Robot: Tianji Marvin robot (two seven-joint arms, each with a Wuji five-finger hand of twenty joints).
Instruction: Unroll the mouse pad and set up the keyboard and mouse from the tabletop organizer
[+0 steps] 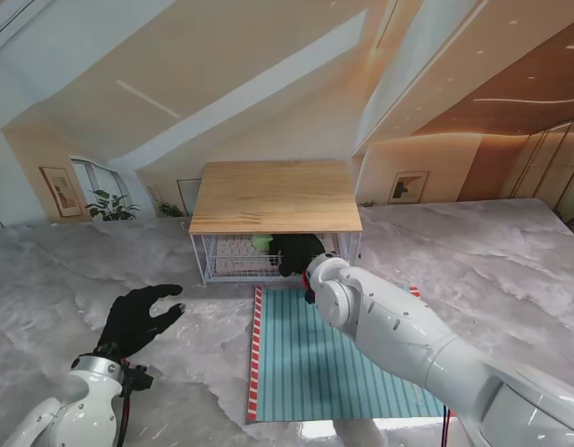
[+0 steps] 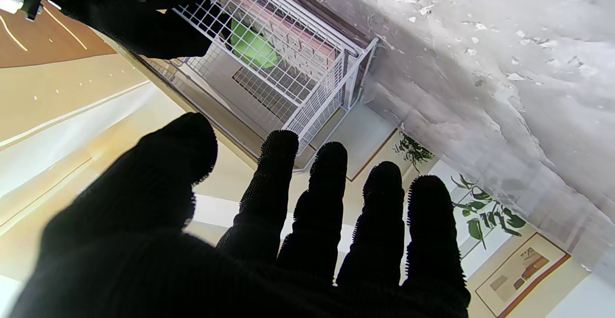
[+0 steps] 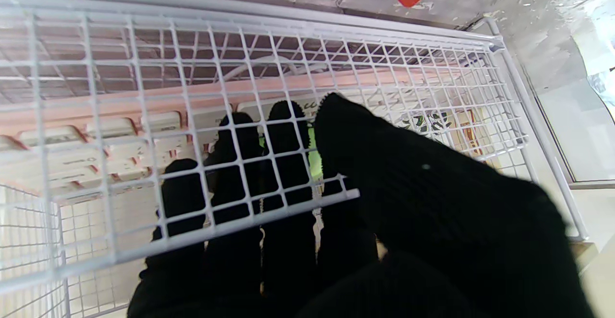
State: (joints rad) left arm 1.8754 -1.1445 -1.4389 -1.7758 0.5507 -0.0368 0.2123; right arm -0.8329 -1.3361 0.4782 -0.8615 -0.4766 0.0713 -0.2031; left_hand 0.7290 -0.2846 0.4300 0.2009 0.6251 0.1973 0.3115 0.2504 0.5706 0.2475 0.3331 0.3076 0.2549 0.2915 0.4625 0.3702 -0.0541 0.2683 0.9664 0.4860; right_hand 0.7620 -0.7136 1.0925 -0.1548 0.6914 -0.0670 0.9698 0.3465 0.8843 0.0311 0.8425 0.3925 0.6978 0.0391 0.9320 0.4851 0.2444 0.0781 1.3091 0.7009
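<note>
Inside wire organizer [image 1: 233, 264], right hand [image 1: 296, 253] reaching at green mouse [image 1: 261, 242] beside pink keyboard [image 1: 233, 251] (grasp unclear). Mouse pad [image 1: 338, 358] unrolled nearer me. Left hand [image 1: 136, 318] hovering, fingers spread, holding nothing.

Right hand [image 3: 336, 222] reaches into wire basket [image 3: 288, 34] over pink keyboard [image 3: 96, 135].

Teal-striped mouse pad [image 1: 348, 358], white wire organizer [image 1: 233, 263], green mouse [image 2: 253, 48], pink keyboard [image 3: 72, 138].
</note>
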